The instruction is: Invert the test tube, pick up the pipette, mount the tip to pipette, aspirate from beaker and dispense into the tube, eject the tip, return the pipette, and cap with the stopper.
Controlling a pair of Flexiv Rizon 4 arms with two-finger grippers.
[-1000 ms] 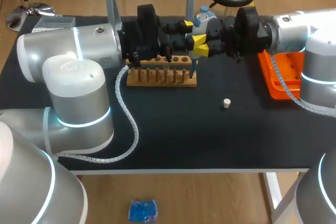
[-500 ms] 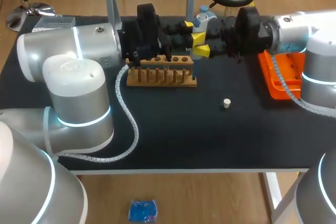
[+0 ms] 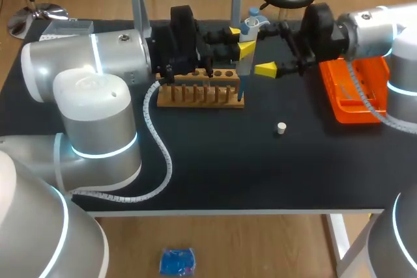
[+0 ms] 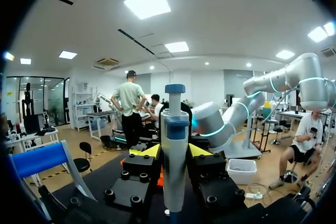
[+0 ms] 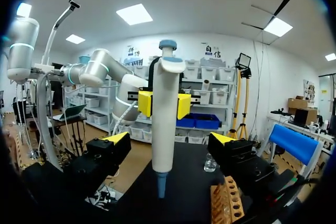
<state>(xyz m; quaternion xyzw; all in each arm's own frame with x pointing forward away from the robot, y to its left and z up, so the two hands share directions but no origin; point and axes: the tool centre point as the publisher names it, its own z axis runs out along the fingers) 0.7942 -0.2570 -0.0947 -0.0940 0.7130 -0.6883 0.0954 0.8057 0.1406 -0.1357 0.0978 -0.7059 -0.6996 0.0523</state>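
From the left, left gripper [image 3: 240, 39]: yellow tips pressed on the pipette [image 3: 245, 53] from two sides, high on its body, just under the blue-capped head. Below, a wooden rack [image 3: 201, 89], pale grain, with a row of round holes along the top. Hangs upright over the rack's right end, narrow end pointing down. Probably light and stiff; smooth white plastic, so likely slick under hard pads. Best taken on the thick upper barrel, never by the plunger or the thin nose. Just to the right, right gripper [image 3: 267, 47]: fingers spread wide, touching nothing. Further right on the black table [image 3: 215, 167], a small pale stopper [image 3: 281, 128], stubby and round, lying alone. Then an orange plastic tray [image 3: 355, 96] at the right edge.
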